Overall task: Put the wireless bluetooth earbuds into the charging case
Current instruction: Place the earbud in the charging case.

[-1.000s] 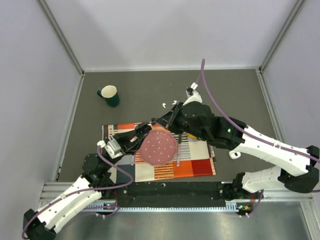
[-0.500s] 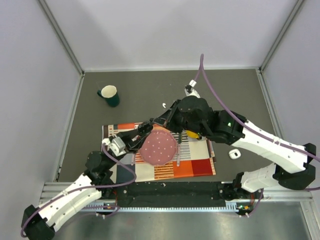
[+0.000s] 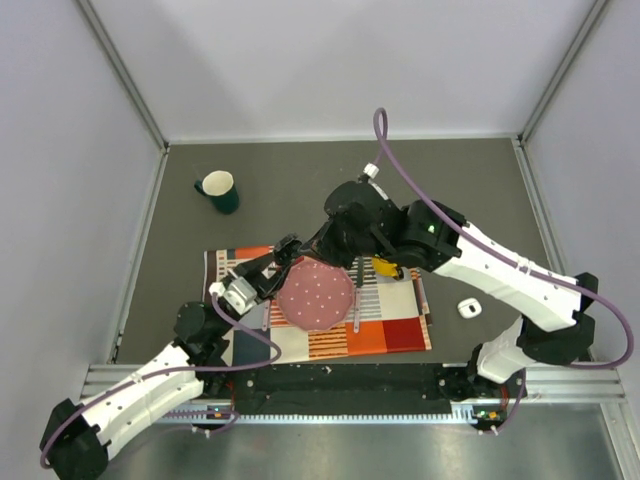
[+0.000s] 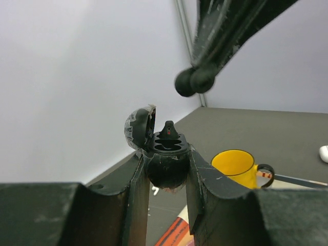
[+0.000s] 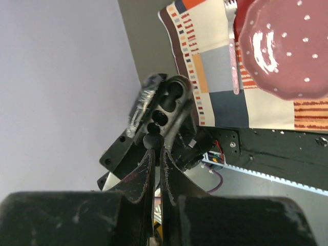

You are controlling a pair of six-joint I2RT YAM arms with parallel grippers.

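My left gripper (image 4: 165,171) is shut on a black oval case (image 4: 164,159) with its lid open, held above the placemat (image 3: 390,330). The case has two sockets, and one holds a black bud with a red mark. My right gripper (image 5: 155,148) is shut on a small black earbud (image 5: 151,141), just above the case's sockets (image 5: 171,100); from the left wrist it hangs over the case (image 4: 195,81). The white charging case (image 3: 467,308) lies on the table at the right. One white earbud (image 4: 154,190) shows on the table below the black case; the other is hidden.
A pink dotted plate (image 3: 315,295) sits on the checked placemat, with a pink fork (image 5: 233,56) beside it. A yellow mug (image 3: 385,266) stands under my right arm. A dark green mug (image 3: 218,190) stands at the back left. Grey walls surround the table.
My right arm has swung back and left, keeping its fingertips over the case in my left gripper. It now covers the white earbuds. The left gripper moved slightly.
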